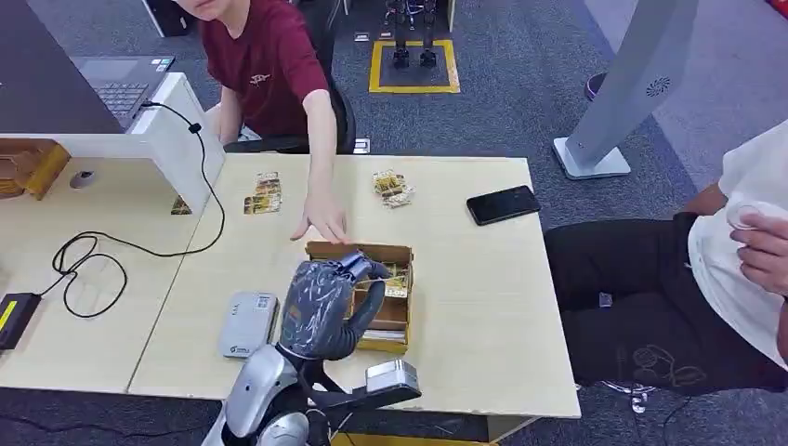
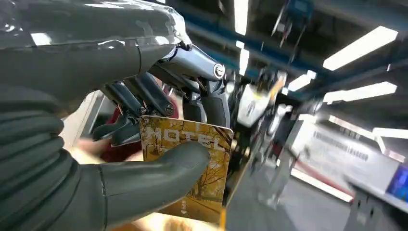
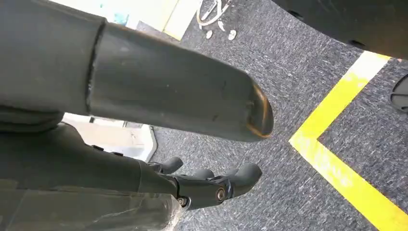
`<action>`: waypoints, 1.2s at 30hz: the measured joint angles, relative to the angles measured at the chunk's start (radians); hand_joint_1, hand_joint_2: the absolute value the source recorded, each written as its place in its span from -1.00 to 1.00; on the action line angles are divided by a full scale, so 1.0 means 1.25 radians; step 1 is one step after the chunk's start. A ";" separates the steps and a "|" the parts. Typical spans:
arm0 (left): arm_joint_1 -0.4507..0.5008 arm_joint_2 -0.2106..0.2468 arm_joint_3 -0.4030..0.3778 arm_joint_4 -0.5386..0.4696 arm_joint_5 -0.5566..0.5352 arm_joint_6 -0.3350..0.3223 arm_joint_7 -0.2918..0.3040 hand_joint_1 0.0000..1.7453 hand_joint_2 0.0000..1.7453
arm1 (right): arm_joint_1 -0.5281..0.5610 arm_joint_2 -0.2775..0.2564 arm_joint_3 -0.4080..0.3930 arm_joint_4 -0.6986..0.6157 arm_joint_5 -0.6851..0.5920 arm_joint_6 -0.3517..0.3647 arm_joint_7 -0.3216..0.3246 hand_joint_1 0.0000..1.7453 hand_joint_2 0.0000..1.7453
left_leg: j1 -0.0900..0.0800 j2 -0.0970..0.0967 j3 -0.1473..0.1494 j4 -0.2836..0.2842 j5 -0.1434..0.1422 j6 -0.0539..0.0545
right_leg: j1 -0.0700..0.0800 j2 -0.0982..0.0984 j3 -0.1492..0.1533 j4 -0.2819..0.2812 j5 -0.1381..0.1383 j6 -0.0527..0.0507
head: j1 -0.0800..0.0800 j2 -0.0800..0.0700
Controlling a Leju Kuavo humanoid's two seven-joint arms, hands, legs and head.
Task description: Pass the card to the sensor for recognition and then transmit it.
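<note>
Card: a golden hotel card (image 2: 192, 159) pinched between thumb and fingers of the left robot hand (image 1: 325, 302).
Position: above the cardboard box (image 1: 395, 321) near the bench (image 1: 483, 307) front edge.
Open room: bare benchtop to the right.
Right robot hand (image 3: 211, 185): fingers apart, holding nothing, over the floor.

A black phone (image 1: 503, 204) lies near the table's (image 1: 474, 307) far edge; a laptop (image 1: 119, 82) sits on the raised counter.

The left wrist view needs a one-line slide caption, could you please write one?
The robot's grey left hand pinches a golden-yellow autumn-print hotel card between thumb and dark fingers.
</note>
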 joint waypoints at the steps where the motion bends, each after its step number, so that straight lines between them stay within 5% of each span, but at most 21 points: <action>1: -0.004 0.004 -0.001 -0.018 -0.001 0.000 0.005 1.00 1.00 | 0.000 0.000 0.000 0.000 0.000 0.000 0.001 -1.00 -1.00 | 0.000 0.000 0.000 0.000 0.000 0.000 | 0.000 0.000 0.000 0.000 0.000 0.000 | 0.000 0.000; 6: -0.028 0.017 -0.002 -0.077 -0.034 0.000 0.038 1.00 1.00 | 0.000 0.000 0.000 0.000 0.000 0.005 0.005 -1.00 -1.00 | 0.000 0.000 0.000 0.000 0.000 0.000 | 0.000 0.000 0.000 0.000 0.000 0.000 | 0.000 0.000; 17: -0.129 0.026 0.027 -0.006 -0.183 0.012 0.147 1.00 1.00 | -0.002 0.000 0.017 0.000 0.000 0.010 0.009 -1.00 -1.00 | 0.000 0.000 0.000 0.000 0.000 0.000 | 0.000 0.000 0.000 0.000 0.000 0.000 | 0.000 0.000; 25: -0.151 0.023 0.103 0.099 -0.232 0.038 0.145 1.00 1.00 | -0.004 0.000 0.029 0.000 0.000 0.017 0.010 -1.00 -1.00 | 0.000 0.000 0.000 0.000 0.000 0.000 | 0.000 0.000 0.000 0.000 0.000 0.000 | 0.000 0.000; 36: -0.156 0.016 0.128 0.134 -0.237 0.038 0.146 1.00 1.00 | -0.004 0.000 0.034 0.000 0.000 0.017 0.010 -1.00 -1.00 | 0.000 0.000 0.000 0.000 0.000 0.000 | 0.000 0.000 0.000 0.000 0.000 0.000 | 0.000 0.000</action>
